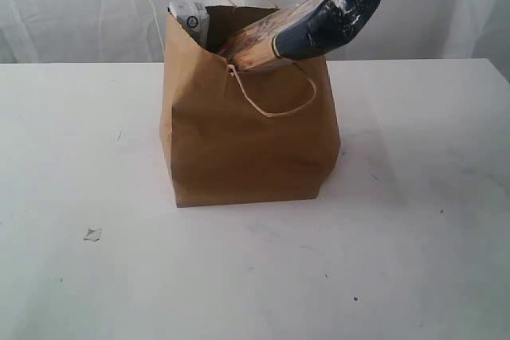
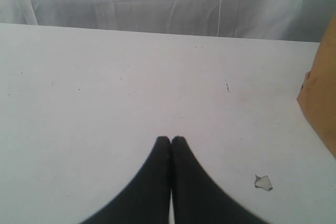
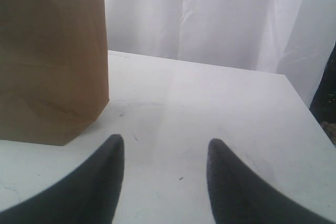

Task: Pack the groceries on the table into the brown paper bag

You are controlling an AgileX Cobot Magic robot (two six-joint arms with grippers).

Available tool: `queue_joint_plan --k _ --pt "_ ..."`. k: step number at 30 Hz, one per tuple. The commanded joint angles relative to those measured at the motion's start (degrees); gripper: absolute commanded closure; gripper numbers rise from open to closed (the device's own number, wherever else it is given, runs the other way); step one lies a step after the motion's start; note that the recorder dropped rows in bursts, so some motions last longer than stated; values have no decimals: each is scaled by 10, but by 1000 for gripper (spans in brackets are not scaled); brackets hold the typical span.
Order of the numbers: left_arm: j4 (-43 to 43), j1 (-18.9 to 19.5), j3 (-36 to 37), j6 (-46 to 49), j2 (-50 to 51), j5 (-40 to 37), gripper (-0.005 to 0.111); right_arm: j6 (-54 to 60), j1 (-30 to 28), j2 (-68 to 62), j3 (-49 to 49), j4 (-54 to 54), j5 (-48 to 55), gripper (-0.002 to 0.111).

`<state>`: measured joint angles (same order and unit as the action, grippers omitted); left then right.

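The left pincer (image 2: 170,140) was shut tight, its 2 dark fingers pressed tip to tip with nothing between them, well above the white counter (image 2: 105,103). Near it on the counter lay a small pale scrap (image 2: 263,182), loose and apart from everything else. Further right, about mid-counter, the brown paper bag (image 1: 247,141) stood upright with its mouth open. 1 twisted loop handle (image 1: 275,105) hung down its front face. At the left of the mouth, the top of a pale crinkled packet (image 1: 190,17) peeked above the rim. The long navy-tan packet (image 1: 319,25) sat in the bag and leaned to the right. Its tan lower part rested on the rim, and its navy end stuck out well above and past the bag's right side. No other groceries showed on the counter. On the right, the right pincer (image 3: 165,148) was held partly open, its 2 fingers apart and empty, well short of the bag and not touching it.
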<state>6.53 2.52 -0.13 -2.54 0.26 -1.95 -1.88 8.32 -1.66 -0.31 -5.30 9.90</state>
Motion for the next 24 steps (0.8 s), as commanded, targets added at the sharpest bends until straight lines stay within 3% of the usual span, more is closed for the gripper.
queue_joint_plan --k 1,5,9,24 --pt "1 2 1 0 -3 6 106 2 -4 4 3 -5 -1 62" --pt "-7 2 1 0 -3 6 106 2 -4 4 3 -5 -1 62" --pt "-7 2 1 63 -3 6 106 2 -4 4 3 -5 -1 62" --pt "-7 2 1 31 -3 -2 106 2 -4 4 3 -5 -1 62"
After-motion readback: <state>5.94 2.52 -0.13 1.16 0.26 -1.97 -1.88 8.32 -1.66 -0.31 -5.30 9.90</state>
